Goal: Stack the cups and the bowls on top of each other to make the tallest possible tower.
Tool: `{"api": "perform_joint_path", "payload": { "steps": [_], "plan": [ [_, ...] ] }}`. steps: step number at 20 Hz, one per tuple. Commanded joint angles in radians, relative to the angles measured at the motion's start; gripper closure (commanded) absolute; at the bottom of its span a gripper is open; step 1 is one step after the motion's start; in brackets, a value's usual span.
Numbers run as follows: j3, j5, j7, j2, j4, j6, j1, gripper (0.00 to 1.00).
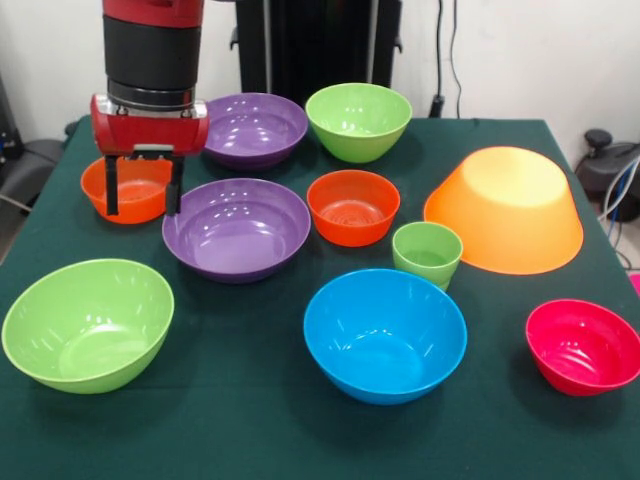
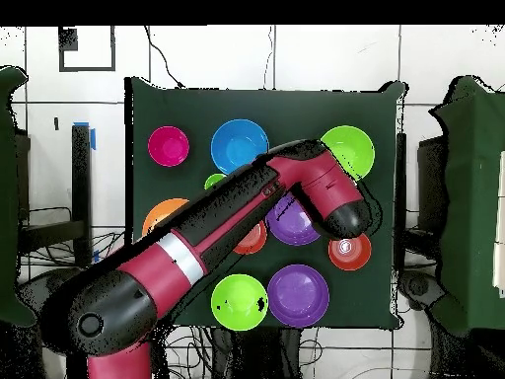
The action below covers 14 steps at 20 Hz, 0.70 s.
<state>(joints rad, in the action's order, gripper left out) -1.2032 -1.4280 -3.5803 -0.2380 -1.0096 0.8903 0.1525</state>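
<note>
My gripper (image 1: 143, 200) is open and empty, hanging in front of a small orange-red bowl (image 1: 125, 190) at the table's left, with both fingers on the near side of it. In the overhead view this bowl (image 2: 351, 253) lies just beside the arm's end. One light-green cup (image 1: 427, 252) stands upright right of centre. Around it stand a second orange-red bowl (image 1: 352, 206), two purple bowls (image 1: 236, 228) (image 1: 255, 128), two light-green bowls (image 1: 358, 120) (image 1: 88, 322), a blue bowl (image 1: 385, 333) and a pink-red bowl (image 1: 585, 345). The large orange-yellow bowl (image 1: 505, 208) lies upside down. Nothing is stacked.
The dark green table (image 1: 250, 430) carries all the bowls apart from each other. In the overhead view the arm (image 2: 227, 232) crosses the table and hides most of the cup, one orange-red bowl and part of a purple bowl (image 2: 293, 225). Cables and a chair stand beyond the edges.
</note>
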Motion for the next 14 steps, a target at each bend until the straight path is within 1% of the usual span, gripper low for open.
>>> {"api": "perform_joint_path", "payload": {
  "steps": [1,4,8,14],
  "plan": [
    [0.189,0.024,0.010,-0.050,0.046,0.001,0.016,0.00],
    [0.188,0.022,0.006,-0.057,0.052,-0.002,0.021,0.00],
    [0.200,0.033,0.043,-0.048,0.063,-0.004,0.013,0.00],
    [0.201,0.028,0.033,-0.055,0.075,0.008,0.012,0.00]
  ]
}}
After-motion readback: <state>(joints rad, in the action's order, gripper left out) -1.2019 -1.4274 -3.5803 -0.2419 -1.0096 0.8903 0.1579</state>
